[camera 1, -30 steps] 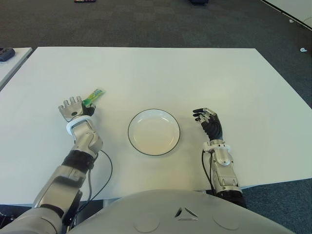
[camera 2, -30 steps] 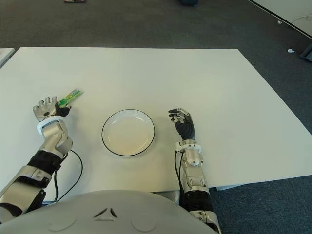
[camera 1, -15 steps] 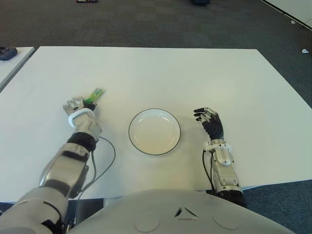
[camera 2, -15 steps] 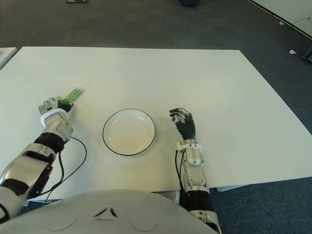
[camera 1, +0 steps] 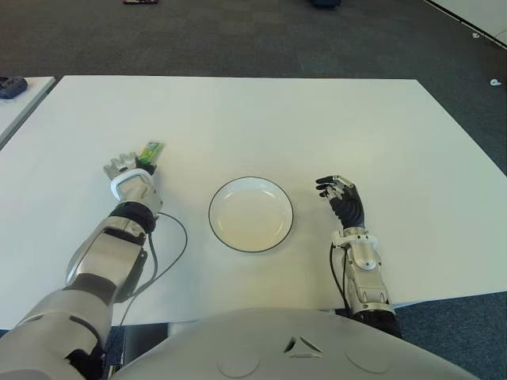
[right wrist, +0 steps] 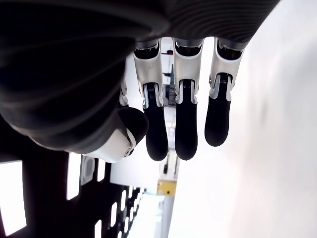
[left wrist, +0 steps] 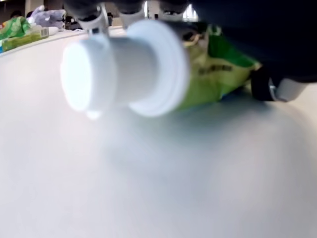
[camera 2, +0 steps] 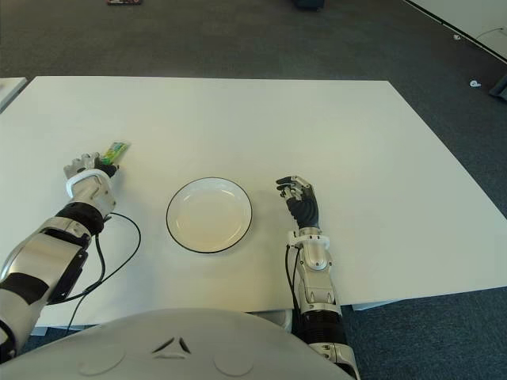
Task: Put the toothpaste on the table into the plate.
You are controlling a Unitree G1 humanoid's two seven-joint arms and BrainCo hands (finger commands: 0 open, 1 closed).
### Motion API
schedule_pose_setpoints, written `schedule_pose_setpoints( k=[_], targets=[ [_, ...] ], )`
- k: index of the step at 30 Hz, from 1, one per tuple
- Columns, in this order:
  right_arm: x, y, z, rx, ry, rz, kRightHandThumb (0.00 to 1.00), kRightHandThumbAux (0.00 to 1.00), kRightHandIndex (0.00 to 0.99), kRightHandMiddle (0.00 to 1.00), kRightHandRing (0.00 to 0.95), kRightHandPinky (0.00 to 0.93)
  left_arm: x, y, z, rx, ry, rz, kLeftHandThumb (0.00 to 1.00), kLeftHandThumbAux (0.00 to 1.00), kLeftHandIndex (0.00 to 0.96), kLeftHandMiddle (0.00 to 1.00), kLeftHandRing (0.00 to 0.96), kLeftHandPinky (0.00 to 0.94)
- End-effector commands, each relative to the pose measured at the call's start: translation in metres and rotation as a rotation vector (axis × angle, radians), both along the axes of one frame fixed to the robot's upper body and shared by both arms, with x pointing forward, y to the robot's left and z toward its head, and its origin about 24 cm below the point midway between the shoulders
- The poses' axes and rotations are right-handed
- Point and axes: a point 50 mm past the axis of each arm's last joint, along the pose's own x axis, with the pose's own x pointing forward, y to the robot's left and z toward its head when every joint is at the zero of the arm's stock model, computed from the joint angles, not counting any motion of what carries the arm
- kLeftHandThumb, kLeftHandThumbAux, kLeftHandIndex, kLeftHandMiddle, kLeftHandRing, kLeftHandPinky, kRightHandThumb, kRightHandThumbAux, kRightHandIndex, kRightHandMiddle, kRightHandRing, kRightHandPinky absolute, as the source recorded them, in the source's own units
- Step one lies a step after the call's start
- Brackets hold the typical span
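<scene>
Left hand [camera 1: 127, 169]: fingers over the green toothpaste [camera 1: 150, 151] on the white table [camera 1: 261, 119], grip not discernible. Plate [camera 1: 250, 214]: apart, toward centre. Right hand [camera 1: 342, 198]: beside plate's right, fingers loosely extended, holding nothing.

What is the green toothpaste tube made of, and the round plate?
The toothpaste tube looks like soft, shiny plastic: its green body is wrinkled, and its white cap looks like smooth hard plastic. The plate is glossy white with a thin dark rim, probably ceramic or enamel; the look leaves that open. The left hand is at the tube.
</scene>
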Motion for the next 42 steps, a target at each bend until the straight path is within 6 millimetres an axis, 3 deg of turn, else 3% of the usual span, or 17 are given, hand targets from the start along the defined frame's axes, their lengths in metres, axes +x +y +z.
schedule_pose_setpoints(
  k=[1,25,27,28,29,31,34,37,40,42],
  targets=[
    [-0.002,-0.002,0.0,-0.003,0.006,-0.007,0.706,0.729,0.424,0.434,0.424,0.434,-0.007,-0.004,-0.013,-0.036,0.067,0.0,0.446,0.294,0.0,0.0,0.0,0.0],
    [-0.003,-0.003,0.0,-0.009,-0.005,0.005,0.706,0.728,0.425,0.445,0.423,0.435,-0.004,-0.015,-0.013,-0.04,-0.02,-0.004,0.534,0.351,0.0,0.0,0.0,0.025],
    [-0.003,-0.003,0.001,-0.009,-0.005,0.006,0.706,0.728,0.425,0.445,0.423,0.432,-0.005,-0.013,-0.013,-0.036,-0.052,0.001,0.557,0.381,0.099,0.046,0.024,0.087],
    [-0.003,-0.003,0.001,-0.009,-0.005,0.006,0.706,0.728,0.425,0.444,0.422,0.431,-0.005,-0.012,-0.013,-0.035,-0.066,0.003,0.579,0.404,0.201,0.089,0.053,0.127],
    [-0.003,-0.004,0.001,-0.009,-0.004,0.006,0.706,0.728,0.425,0.444,0.422,0.431,-0.005,-0.012,-0.013,-0.036,-0.091,0.008,0.587,0.413,0.238,0.105,0.063,0.141],
    [-0.003,-0.004,0.001,-0.009,-0.004,0.006,0.706,0.728,0.425,0.44,0.418,0.425,-0.006,-0.012,-0.013,-0.036,-0.12,0.013,0.618,0.451,0.364,0.259,0.219,0.266],
    [-0.003,-0.005,0.0,-0.011,-0.001,0.003,0.706,0.728,0.425,0.438,0.417,0.423,-0.006,-0.013,-0.013,-0.038,-0.156,0.023,0.647,0.509,0.412,0.358,0.325,0.358],
    [-0.002,-0.006,0.0,-0.016,0.004,-0.005,0.706,0.729,0.425,0.432,0.412,0.42,-0.001,-0.02,-0.008,-0.044,-0.211,0.046,0.699,0.647,0.432,0.604,0.598,0.635],
    [-0.002,-0.007,0.0,-0.016,0.007,-0.008,0.706,0.729,0.425,0.43,0.409,0.419,0.0,-0.022,-0.007,-0.048,-0.238,0.064,0.71,0.682,0.439,0.712,0.713,0.759],
    [-0.002,-0.007,0.0,-0.015,0.009,-0.01,0.706,0.729,0.425,0.43,0.409,0.42,-0.001,-0.022,-0.007,-0.05,-0.249,0.071,0.712,0.692,0.441,0.743,0.743,0.785]
  ],
)
